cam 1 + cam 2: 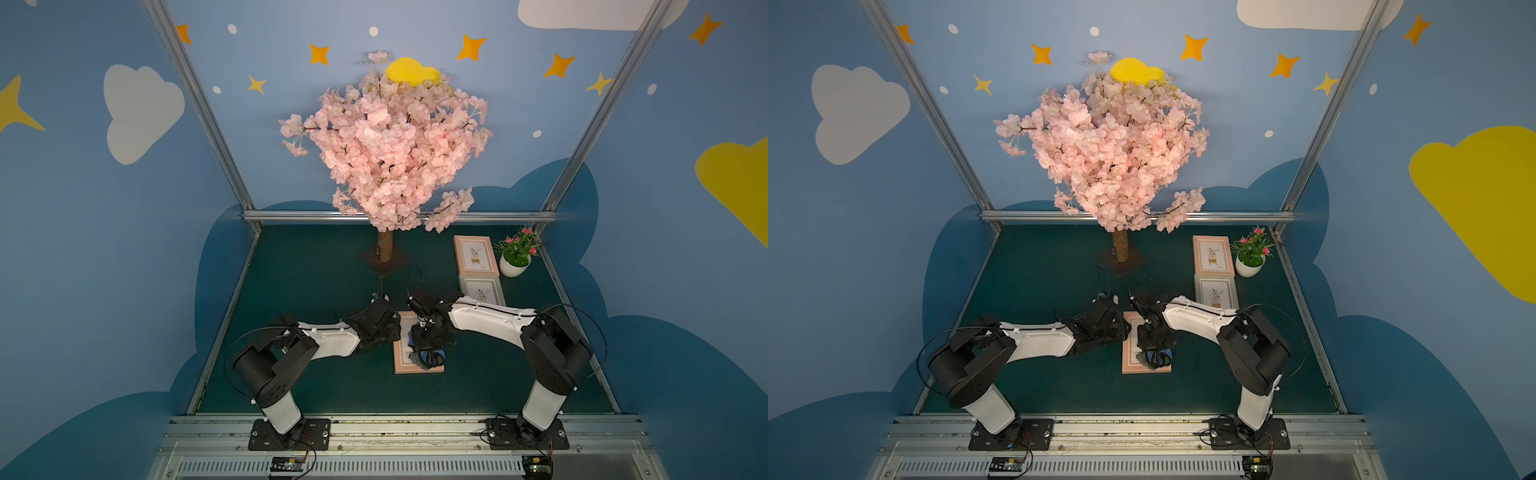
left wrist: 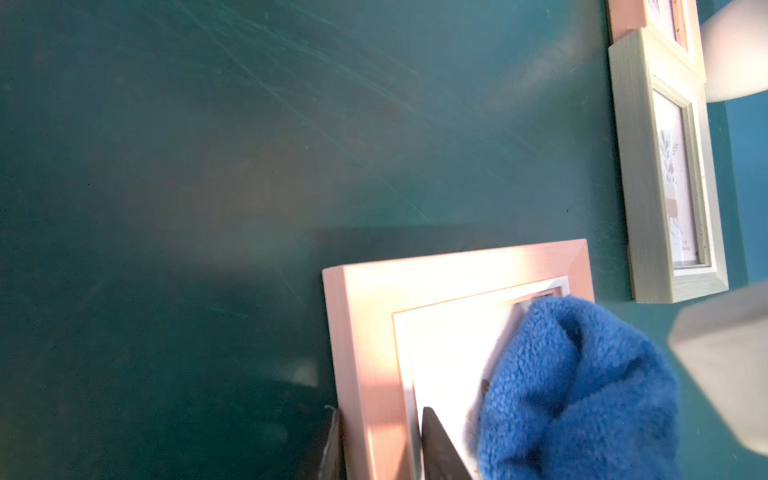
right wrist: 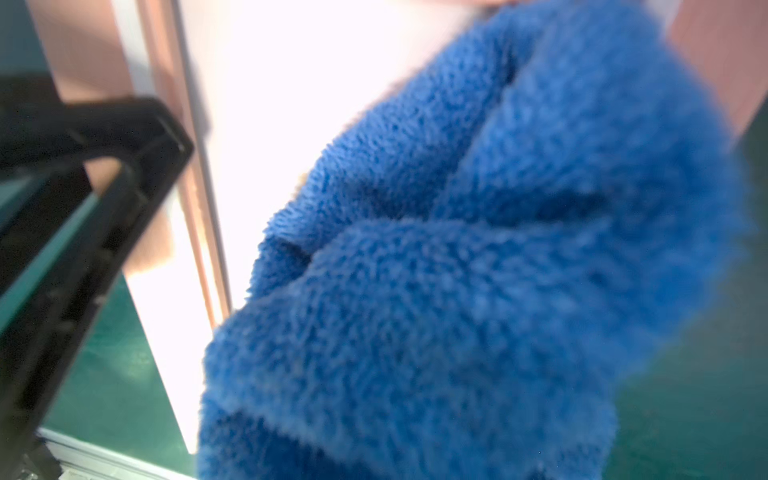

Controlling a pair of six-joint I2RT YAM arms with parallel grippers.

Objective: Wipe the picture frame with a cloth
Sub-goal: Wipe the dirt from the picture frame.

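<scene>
A pink picture frame (image 1: pixel 404 367) (image 2: pixel 415 282) lies flat mid-table in both top views. My left gripper (image 1: pixel 395 329) (image 2: pixel 382 451) is shut on its left border, one dark finger (image 2: pixel 332 446) outside the edge, the other on the white mat. The blue plush cloth (image 1: pixel 439 356) (image 2: pixel 582 386) (image 3: pixel 478 270) is bunched on the frame's glass. My right gripper (image 1: pixel 429 358) comes down from above and is shut on the cloth. In the right wrist view the cloth hides the fingers; the left gripper's black finger (image 3: pixel 87 199) shows beside the frame's border (image 3: pixel 83 41).
A grey-green frame (image 1: pixel 482 291) (image 2: pixel 640 174) and another pink frame (image 1: pixel 476 254) lie at the back right, next to a potted plant (image 1: pixel 515 258). A pink blossom tree stands on a trunk (image 1: pixel 385 246) at the back centre. Metal rails edge the green table (image 1: pixel 316 291).
</scene>
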